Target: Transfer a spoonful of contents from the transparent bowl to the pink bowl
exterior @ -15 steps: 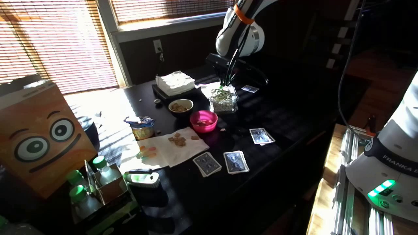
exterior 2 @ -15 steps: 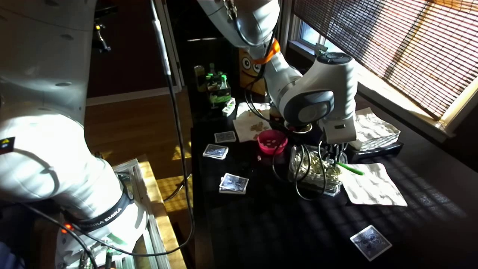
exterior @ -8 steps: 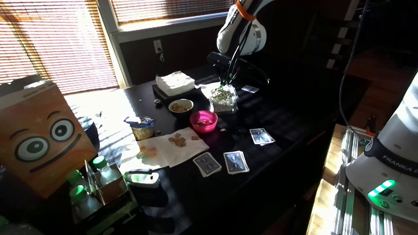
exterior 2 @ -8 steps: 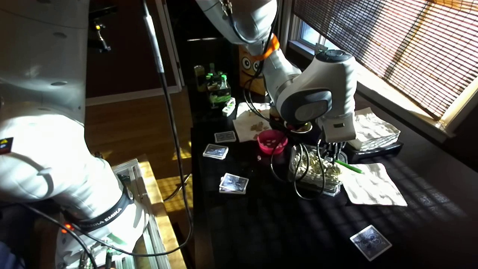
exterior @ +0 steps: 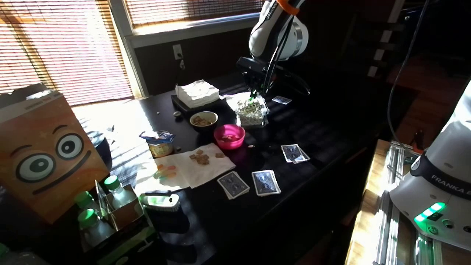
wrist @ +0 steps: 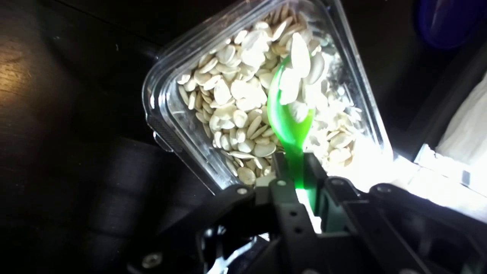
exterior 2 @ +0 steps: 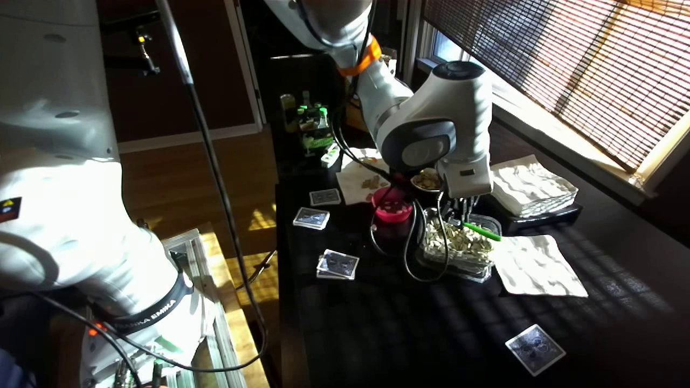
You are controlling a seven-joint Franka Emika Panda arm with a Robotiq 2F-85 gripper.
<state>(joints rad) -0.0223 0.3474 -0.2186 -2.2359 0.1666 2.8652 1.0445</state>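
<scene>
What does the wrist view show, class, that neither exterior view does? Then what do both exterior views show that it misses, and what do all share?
Wrist view only: pumpkin seeds lying on the scoop of the green spoon.
Both exterior views only: woven blinds, playing cards, green-capped bottles. The pink bowl shows there; whether the wrist view's bluish corner shape is that bowl, I cannot tell.
Shared: the gripper, part of that spoon, and the clear plastic container of pumpkin seeds.
</scene>
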